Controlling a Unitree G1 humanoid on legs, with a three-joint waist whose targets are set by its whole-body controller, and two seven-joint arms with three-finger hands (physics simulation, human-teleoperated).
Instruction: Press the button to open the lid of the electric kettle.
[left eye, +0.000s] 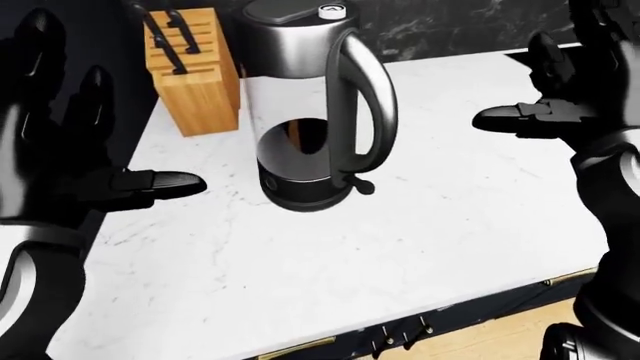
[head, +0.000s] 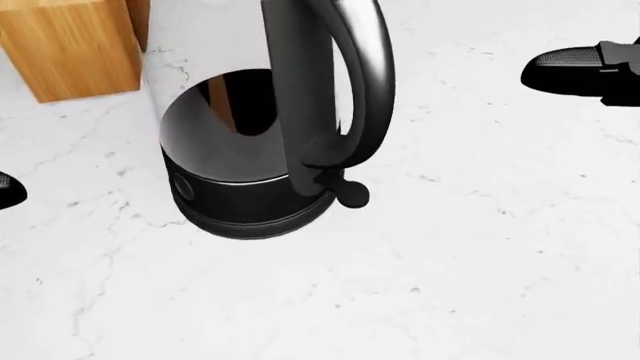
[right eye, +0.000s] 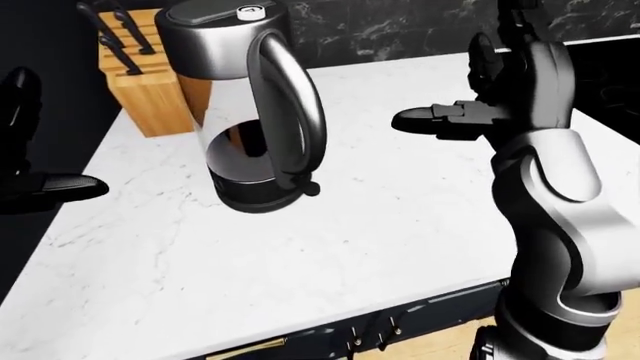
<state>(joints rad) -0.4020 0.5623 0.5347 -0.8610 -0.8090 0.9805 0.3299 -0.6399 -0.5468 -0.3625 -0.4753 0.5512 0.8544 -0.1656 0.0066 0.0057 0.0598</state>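
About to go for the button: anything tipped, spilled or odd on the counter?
Nothing stands out. The electric kettle stands upright on the white counter, lid shut, beside the knife block. No spill shows. Both hands are open and clear of it.

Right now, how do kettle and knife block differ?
The kettle is black and silver with a clear body; the knife block is plain wood. The kettle is rounded with a curved handle; the knife block is boxy, with dark knife handles sticking out on top. In the left-eye view the kettle sits right of the knife block. Both stand on the white counter.
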